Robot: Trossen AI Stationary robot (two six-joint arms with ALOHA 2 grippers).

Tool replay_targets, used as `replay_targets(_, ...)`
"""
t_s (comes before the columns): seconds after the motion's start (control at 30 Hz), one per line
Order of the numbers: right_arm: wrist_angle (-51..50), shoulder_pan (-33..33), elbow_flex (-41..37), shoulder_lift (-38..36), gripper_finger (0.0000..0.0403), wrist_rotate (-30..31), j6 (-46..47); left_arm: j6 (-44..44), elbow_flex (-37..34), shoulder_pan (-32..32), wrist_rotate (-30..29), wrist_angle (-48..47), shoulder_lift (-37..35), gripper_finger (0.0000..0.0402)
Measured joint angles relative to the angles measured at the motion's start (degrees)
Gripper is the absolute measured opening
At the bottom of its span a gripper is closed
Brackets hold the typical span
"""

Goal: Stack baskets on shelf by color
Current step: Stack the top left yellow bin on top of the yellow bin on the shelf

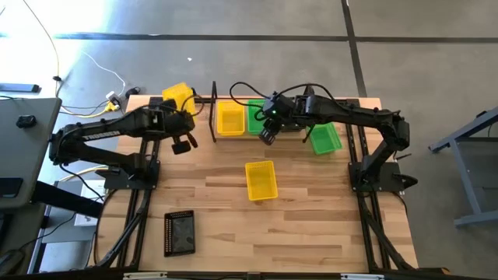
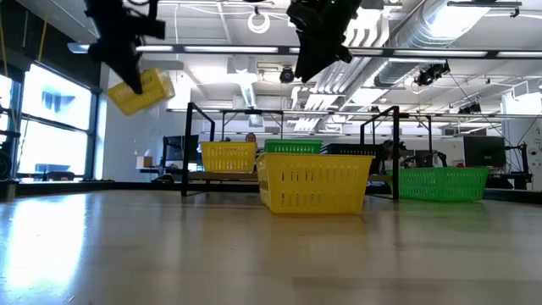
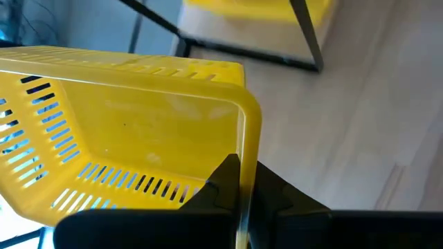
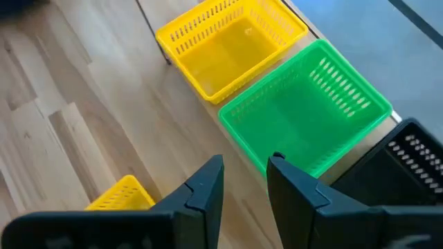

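My left gripper [image 1: 173, 110] is shut on a yellow basket [image 1: 178, 95], held in the air off the shelf's left end [image 2: 140, 91]. The shelf [image 1: 299, 134] carries a yellow basket [image 1: 230, 118] and a green basket [image 1: 254, 117] side by side. My right gripper [image 4: 246, 183] hangs open above that green basket [image 4: 304, 114], with nothing between its fingers. A second green basket [image 1: 325, 138] stands near the shelf's right end. One more yellow basket [image 1: 261, 180] rests on the table's middle, and a black basket [image 1: 179, 232] lies near the front left. My left gripper pinches one wall of the yellow basket at its rim [image 3: 242, 155], close to a corner. One finger [image 3: 220, 181] is inside the basket and the other outside. The fingers come from above, slanting down. The basket hangs tilted below them, clear of table and shelf.
Black upright frames [image 2: 188, 148] close both ends of the shelf. A dark meshed thing [image 4: 415, 159] sits right beside the green basket under my right gripper. Bare tabletop lies between the middle yellow basket and the front edge. Cables [image 1: 109, 97] run off the far left corner.
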Motion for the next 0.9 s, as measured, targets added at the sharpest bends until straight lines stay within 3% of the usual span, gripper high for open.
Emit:
replay_targets(0.5, -4.7, 5.8, 0.0, 0.0, 0.0096, 7.6, 13.9, 0.6, 18.7, -0.1, -0.9, 0.8, 1.4, 0.0000)
replay_targets(0.9, -8.6, 9.8, 0.0, 0.0, 0.0096, 11.3, 22.5, 3.7, 28.5, -4.4, -1.6, 3.2, 10.3, 0.0000)
